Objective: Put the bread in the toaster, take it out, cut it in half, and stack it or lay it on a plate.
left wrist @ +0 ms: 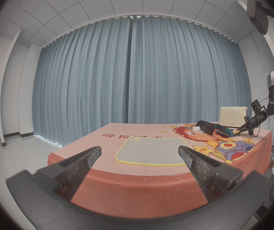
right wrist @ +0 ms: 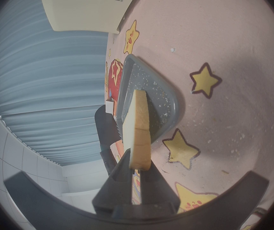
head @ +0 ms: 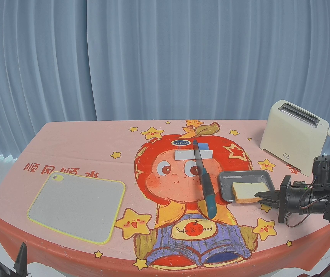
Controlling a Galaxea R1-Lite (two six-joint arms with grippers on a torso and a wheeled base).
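A pink cloth printed with a cartoon child and yellow stars covers the worktop (head: 96,143), and a blue-grey curtain (head: 165,47) hangs behind it.

Nearest the robot, far to the left of the plate and at the front edge of the cloth, the left hand (head: 7,247) hangs with its two dark fingers spread wide apart and nothing between them. In the left wrist view this hand (left wrist: 139,149) faces across the worktop.

A grey cutting board (head: 76,206) with a yellow rim lies flat, well apart from the plate on its left side.

The right hand (head: 265,196) lies low at the plate's near right corner. Its fingers pinch the edge of the bread (head: 249,192). In the right wrist view the right hand (right wrist: 139,163) has one finger on each face of the slice (right wrist: 137,125).

The slice lies across the plate's near edge and overhangs it a little. Whether it rests fully on the plate or is raised slightly is hard to tell.

The plate (head: 230,177) is a dark grey rectangular tray with crumbs scattered on it (right wrist: 165,99).

Just beside the plate's left edge lies a knife (head: 207,189), its teal handle nearer and its dark blade pointing away. The blade crosses a small white and blue block (head: 182,154).

Beyond the plate and to its right stands the cream toaster (head: 293,135), upright, its slot facing up.
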